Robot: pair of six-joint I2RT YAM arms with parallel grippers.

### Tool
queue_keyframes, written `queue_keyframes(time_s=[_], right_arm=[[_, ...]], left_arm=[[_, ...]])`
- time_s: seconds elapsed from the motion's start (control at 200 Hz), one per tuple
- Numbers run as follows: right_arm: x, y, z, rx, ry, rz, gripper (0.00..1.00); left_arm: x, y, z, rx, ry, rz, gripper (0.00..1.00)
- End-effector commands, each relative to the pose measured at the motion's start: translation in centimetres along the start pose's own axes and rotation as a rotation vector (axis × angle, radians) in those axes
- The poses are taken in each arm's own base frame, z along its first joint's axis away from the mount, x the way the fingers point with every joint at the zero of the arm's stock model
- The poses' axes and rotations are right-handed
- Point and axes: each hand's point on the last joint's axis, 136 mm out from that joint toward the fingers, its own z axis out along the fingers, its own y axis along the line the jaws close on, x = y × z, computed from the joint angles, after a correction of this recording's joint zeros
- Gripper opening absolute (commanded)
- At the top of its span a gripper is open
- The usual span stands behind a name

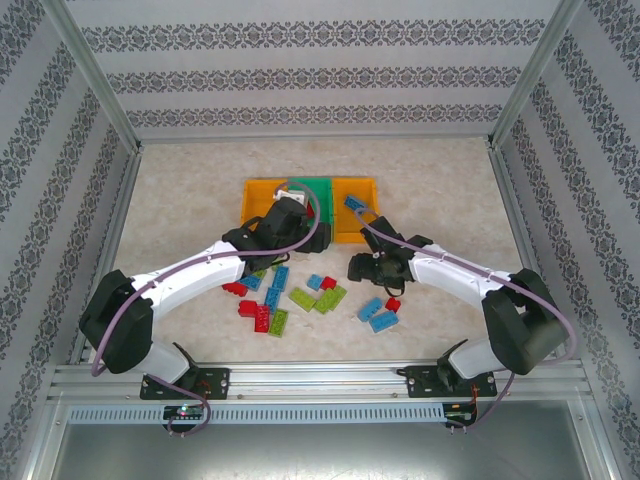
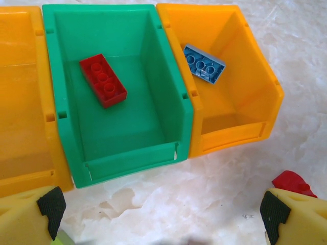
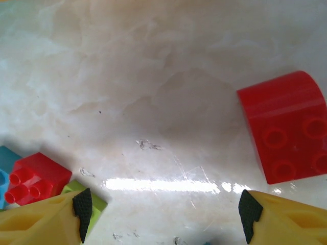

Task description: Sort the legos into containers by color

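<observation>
Both grippers empty; most legos loose on the table in front of the three bins.

The left gripper (image 2: 162, 217) hangs before the bins, jaws spread wide with nothing between them. The green bin (image 2: 117, 138) holds a red brick (image 2: 102, 80), and the right orange bin (image 2: 240, 102) holds a blue brick (image 2: 204, 63). The left orange bin (image 2: 20, 102) is cut off at the frame edge. The right gripper (image 3: 166, 217) sits low over the marble table (image 3: 153, 76), jaws well apart and gripping nothing. Beside it a curved red brick (image 3: 286, 127) is clipped by the edge, and a lime piece (image 3: 97, 201) is mostly hidden behind a finger. From above, the left arm covers part of the bins; the loose legos (image 1: 300, 295) lie nearer the arms' bases.
</observation>
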Motion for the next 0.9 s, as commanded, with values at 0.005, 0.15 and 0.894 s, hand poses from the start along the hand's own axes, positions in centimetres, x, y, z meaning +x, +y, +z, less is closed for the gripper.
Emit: queue_keyframes(time_s=[0.005, 0.15, 0.894], right_arm=[[-0.2, -2.8, -1.1, 0.137, -0.025, -0.052, 0.79], [-0.7, -5.0, -1.6, 0.226, -0.035, -0.083, 0.79], [-2.5, -5.8, 1.9, 0.3, 0.026, -0.206, 0.42]], left_arm=[[0.0, 1.5, -0.7, -0.044, -0.006, -0.022, 0.99], [0.0, 2.4, -1.5, -0.081, -0.024, -0.025, 0.99], [3.0, 10.4, -4.7, -0.31, -0.045, -0.083, 0.99]])
